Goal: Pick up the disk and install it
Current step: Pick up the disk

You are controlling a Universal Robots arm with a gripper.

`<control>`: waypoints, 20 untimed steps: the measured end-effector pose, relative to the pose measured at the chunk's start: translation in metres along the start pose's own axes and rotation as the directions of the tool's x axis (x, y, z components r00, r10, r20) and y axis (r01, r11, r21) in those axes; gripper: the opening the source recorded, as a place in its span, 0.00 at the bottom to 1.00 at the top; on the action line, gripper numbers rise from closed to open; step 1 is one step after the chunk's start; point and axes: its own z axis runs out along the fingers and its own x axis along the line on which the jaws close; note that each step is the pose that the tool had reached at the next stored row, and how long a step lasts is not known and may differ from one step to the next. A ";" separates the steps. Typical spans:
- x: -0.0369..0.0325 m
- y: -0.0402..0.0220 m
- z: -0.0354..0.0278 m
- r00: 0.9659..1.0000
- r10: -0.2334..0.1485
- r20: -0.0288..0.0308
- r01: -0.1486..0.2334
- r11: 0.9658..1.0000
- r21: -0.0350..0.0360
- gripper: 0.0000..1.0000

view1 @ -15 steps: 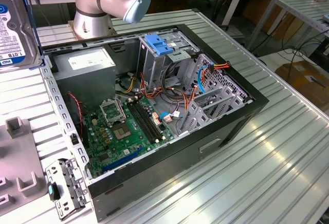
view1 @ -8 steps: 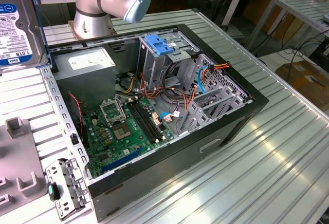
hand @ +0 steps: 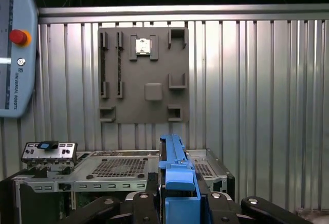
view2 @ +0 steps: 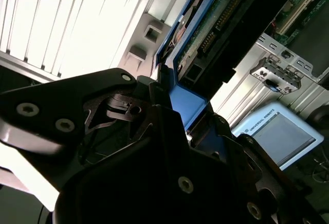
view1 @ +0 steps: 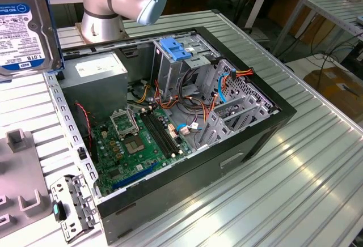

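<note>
The disk (view1: pixel 22 26) is a silver drive with a white-and-blue label in a blue bracket. It hangs in the air at the exterior view's upper left, well above the table and apart from the open computer case (view1: pixel 266 128). In the first wrist view my gripper (hand: pixel 177 201) is shut on the disk's blue bracket (hand: pixel 177 167), with a black finger on each side. The second wrist view shows the same grip (view2: pixel 187 124), with the disk's circuit-board underside (view2: pixel 216 23) beyond it. The case's drive cage (view1: pixel 170 68) carries a blue ribbed tab (view1: pixel 176 49).
A grey power supply box (view1: pixel 102 71) and the green motherboard (view1: pixel 142 139) sit inside the case. A grey fixture plate (hand: pixel 144 75) lies on the ribbed metal table. A small metal bracket (view1: pixel 71 204) lies by the case corner. A teach pendant (hand: pixel 15 49) lies nearby.
</note>
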 end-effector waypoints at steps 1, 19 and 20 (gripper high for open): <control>0.0000 -0.0015 0.0001 1.000 0.000 0.000 0.000 1.000 0.000 0.37; 0.0005 -0.0562 0.0017 1.000 0.000 0.000 0.000 1.000 0.000 0.37; 0.0026 -0.0576 0.0018 1.000 0.000 0.000 0.000 1.000 0.000 0.37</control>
